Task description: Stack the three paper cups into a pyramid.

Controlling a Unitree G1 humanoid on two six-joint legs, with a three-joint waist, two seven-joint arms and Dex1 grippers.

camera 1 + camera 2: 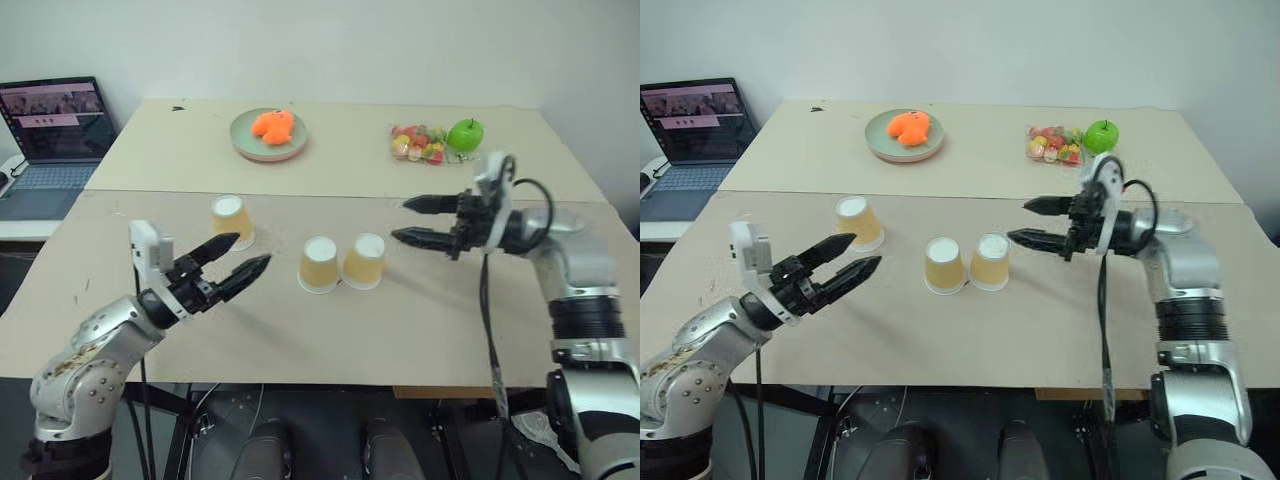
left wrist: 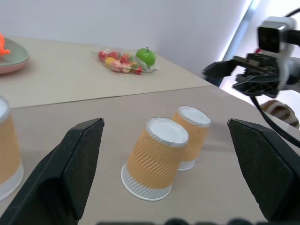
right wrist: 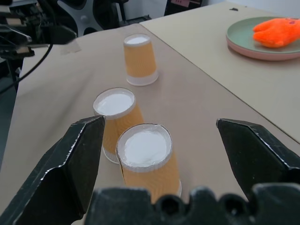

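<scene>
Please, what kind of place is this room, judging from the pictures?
Probably an office or lab used as a test area. Two plain beige tables stand against a bare white wall, an open dark laptop computer sits on a side desk, and three small tan-orange paper cups stand upside down as practice props.

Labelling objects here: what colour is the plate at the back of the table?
Pale green plate, with a pinkish underside; clearest in the right wrist view.
</scene>
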